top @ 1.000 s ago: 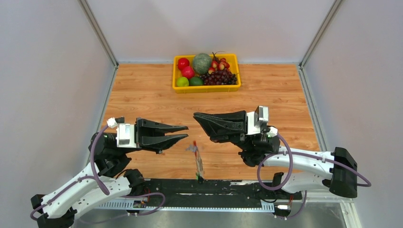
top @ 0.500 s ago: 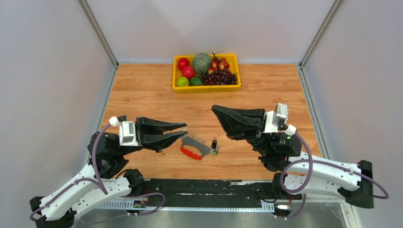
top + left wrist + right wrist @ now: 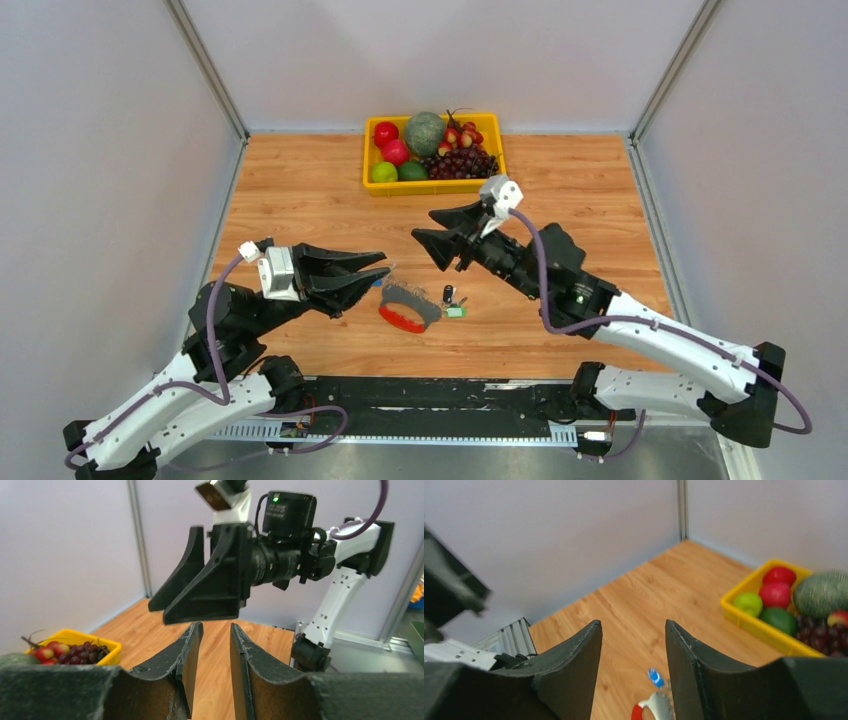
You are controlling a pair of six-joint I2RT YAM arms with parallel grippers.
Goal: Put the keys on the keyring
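Left fingers (image 3: 345, 264): slightly parted, empty, just left of the keyring (image 3: 408, 300).
Right fingers (image 3: 440, 246): spread open, empty, raised slightly to its right.
Keyring: lying on the counter (image 3: 300, 190) between both arms, with the blue key (image 3: 654, 676) and green tag (image 3: 638, 712) beside it.

No text, label, brand mark or number is legible in any view; the yellow crate (image 3: 436, 186) and the wooden table (image 3: 300, 200) carry nothing readable.

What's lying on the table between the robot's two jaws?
The keyring, grey and feathery with a red edge, lies on the table there. The top view shows it.
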